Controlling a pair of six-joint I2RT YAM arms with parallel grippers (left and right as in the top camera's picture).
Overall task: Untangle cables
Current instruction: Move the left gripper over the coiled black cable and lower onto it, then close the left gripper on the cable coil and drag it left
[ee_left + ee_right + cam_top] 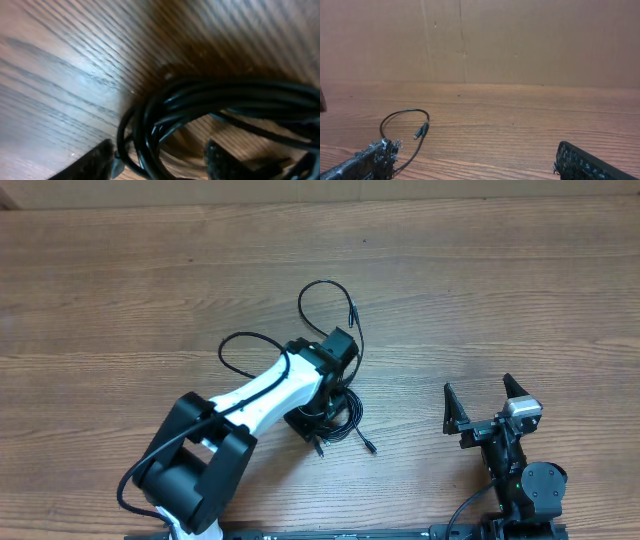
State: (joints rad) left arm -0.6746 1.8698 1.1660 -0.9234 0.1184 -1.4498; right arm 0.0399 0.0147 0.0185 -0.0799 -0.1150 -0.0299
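Wood-grain table (pixel 520 270) across the full overhead view; plain brown board wall (pixel 530 40) behind it in the right wrist view.

Left arm (pixel 265 392), white and black, reaching from lower left of frame to centre and bent down over the work. Left gripper (pixel 157 162) set low over the wood, jaws part open and standing either side of the bundle. Bare wood visible between the cords and the finger (pixel 220 157) at lower right of the wrist frame, so no firm hold evident.

Right gripper (pixel 478 387) at lower right of frame, well apart from the work, jaws at full spread, nothing between them.

Cables (pixel 345 415): thin black cords heaped in a tangle at centre frame, partly hidden under the left arm. One outlying loop (pixel 410 110) thrown toward upper centre; plug end (pixel 370 448) trailing below the heap. Number of cords not determinable.

Handling, as judged: light, limp, smooth-jacketed. Likely to drag the whole heap along if lifted from the knot; plugs apt to snag inside loops. Recommended hold: a single outlying loop, or a free end just behind its plug, pinching cord rather than connector, never the dense middle.
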